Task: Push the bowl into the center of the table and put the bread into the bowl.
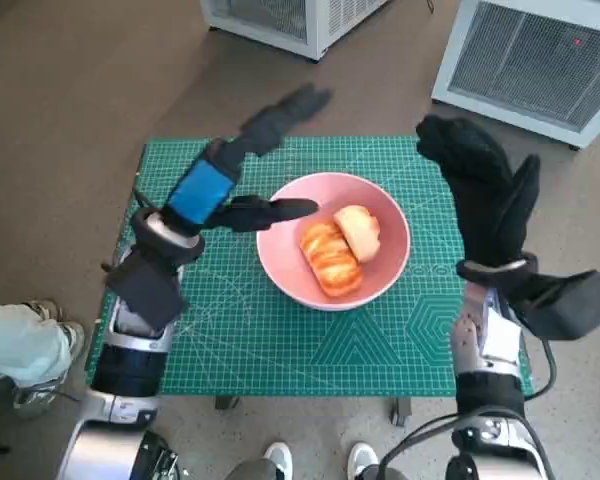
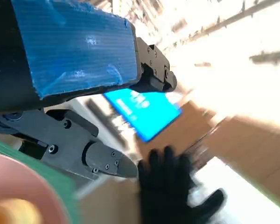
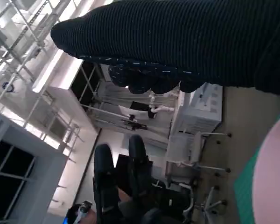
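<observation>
Smack in the middle of the green grid-printed tabletop (image 1: 280, 340) sits the smooth pink bowl (image 1: 390, 265), with two glossy golden pieces of bread (image 1: 338, 250) already inside, long axes roughly 11 to 5 o'clock. Left hand (image 1: 242, 170) hovers nearest, at the bowl's 9 o'clock rim, fingers spread, holding nothing. Gloved right hand (image 1: 485, 190) hangs at 3 o'clock, also spread and empty, so I'd call it basically done.

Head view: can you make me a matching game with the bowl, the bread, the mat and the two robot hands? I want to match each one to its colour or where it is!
Things:
1. bowl
2. bread
3. mat
4. left hand
5. right hand

Matches:
A. green, covering the table
B. blue tape on its back
C. pink
D. lying inside the bowl
E. black knitted glove

Pairs: 1-C, 2-D, 3-A, 4-B, 5-E
</observation>
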Robot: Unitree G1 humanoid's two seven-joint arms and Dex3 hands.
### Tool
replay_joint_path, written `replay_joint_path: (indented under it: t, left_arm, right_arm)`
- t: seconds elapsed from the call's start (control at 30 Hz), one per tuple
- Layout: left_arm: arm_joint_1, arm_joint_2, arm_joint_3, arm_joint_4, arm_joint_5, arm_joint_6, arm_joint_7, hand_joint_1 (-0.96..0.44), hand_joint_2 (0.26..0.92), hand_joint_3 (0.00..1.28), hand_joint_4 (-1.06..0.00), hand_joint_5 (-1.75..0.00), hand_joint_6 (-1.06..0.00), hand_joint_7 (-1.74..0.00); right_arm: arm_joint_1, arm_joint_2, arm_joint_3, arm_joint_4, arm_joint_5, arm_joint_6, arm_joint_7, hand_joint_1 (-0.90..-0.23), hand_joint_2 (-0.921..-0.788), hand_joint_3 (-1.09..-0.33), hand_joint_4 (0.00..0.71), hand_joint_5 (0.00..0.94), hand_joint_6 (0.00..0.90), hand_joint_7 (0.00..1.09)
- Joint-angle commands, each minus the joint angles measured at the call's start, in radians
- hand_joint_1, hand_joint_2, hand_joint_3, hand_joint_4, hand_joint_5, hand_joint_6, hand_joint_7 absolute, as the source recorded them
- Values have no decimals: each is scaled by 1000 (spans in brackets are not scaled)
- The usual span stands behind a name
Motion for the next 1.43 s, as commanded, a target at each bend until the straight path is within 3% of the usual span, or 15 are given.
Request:
replay_joint_path:
  t: [0.03, 0.63, 1.13, 1.43]
  left_arm:
    - [28, -35, 40, -5, -87, 7, -22, -427, 921, 222, -170, -1, -271, -14]
    - [61, -63, 80, -7, -128, -6, -62, -519, 921, 205, -156, 0, -268, -19]
    - [69, -92, 86, 10, -80, -62, -29, -534, 921, 203, -159, -3, -257, -16]
    - [70, -96, 83, 25, -38, -96, -6, -530, 921, 203, -161, -3, -253, -15]
  right_arm:
    - [-4, -5, 7, -10, -11, 10, -17, -646, -921, -679, 270, 5, 153, 461]
    - [-55, -13, 31, -3, -42, 5, -32, -651, -921, -693, 269, 2, 155, 450]
    - [-60, -20, 50, -12, -63, 17, -52, -666, -921, -701, 275, 4, 148, 458]
    - [-55, -21, 55, -4, -61, 21, -55, -669, -921, -701, 277, 5, 144, 463]
